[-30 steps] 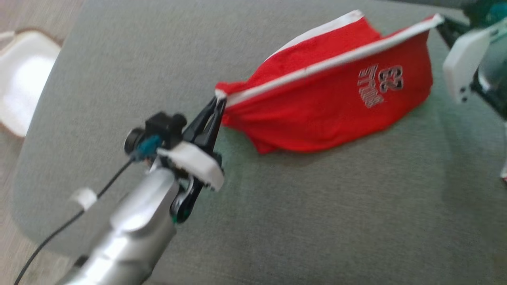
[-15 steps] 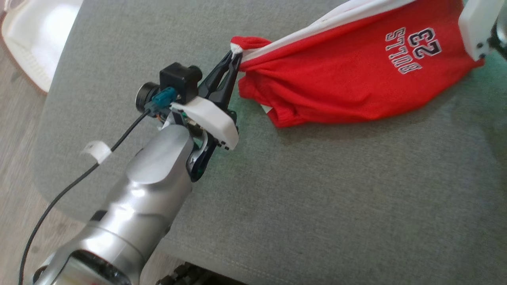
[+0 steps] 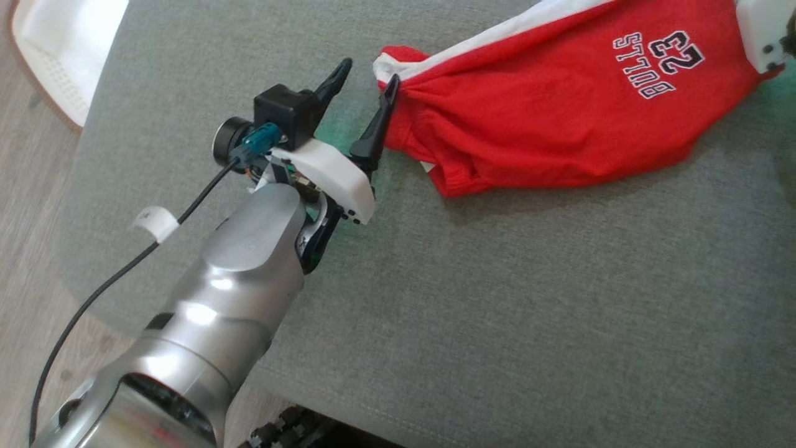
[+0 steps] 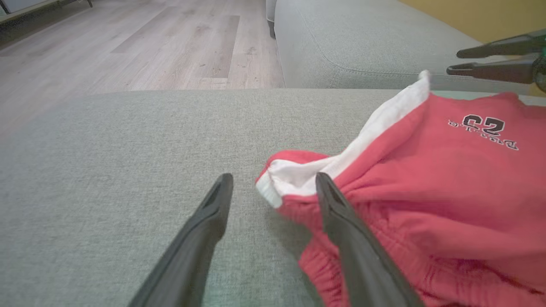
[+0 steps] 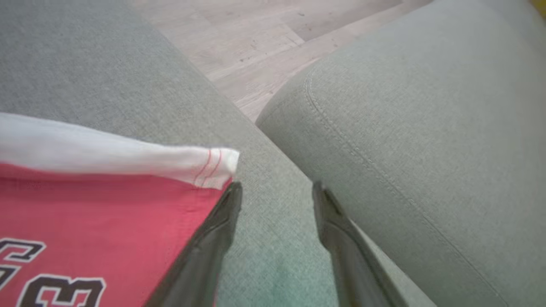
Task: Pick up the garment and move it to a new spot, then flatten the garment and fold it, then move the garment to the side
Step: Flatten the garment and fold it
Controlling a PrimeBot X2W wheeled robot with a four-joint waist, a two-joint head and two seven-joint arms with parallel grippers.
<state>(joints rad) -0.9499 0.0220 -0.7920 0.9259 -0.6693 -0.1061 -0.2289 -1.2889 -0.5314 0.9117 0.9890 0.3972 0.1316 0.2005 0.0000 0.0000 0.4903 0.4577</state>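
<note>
Having just let go, the left gripper (image 3: 367, 73), fingers spread left of centre, and the right gripper (image 5: 277, 187), also parted, leave the red shorts (image 3: 547, 118) lying at upper right on the grey cushion (image 3: 497, 298), apparently ready for flattening.

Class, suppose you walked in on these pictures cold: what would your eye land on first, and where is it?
The bright red garment with its white band and BULLS 23 print stands out first. It lies crumpled on the grey cushion at the head view's upper right. Next come the left gripper, jaws apart at the garment's left corner, and the right gripper, also open, beside the opposite white corner.
</note>
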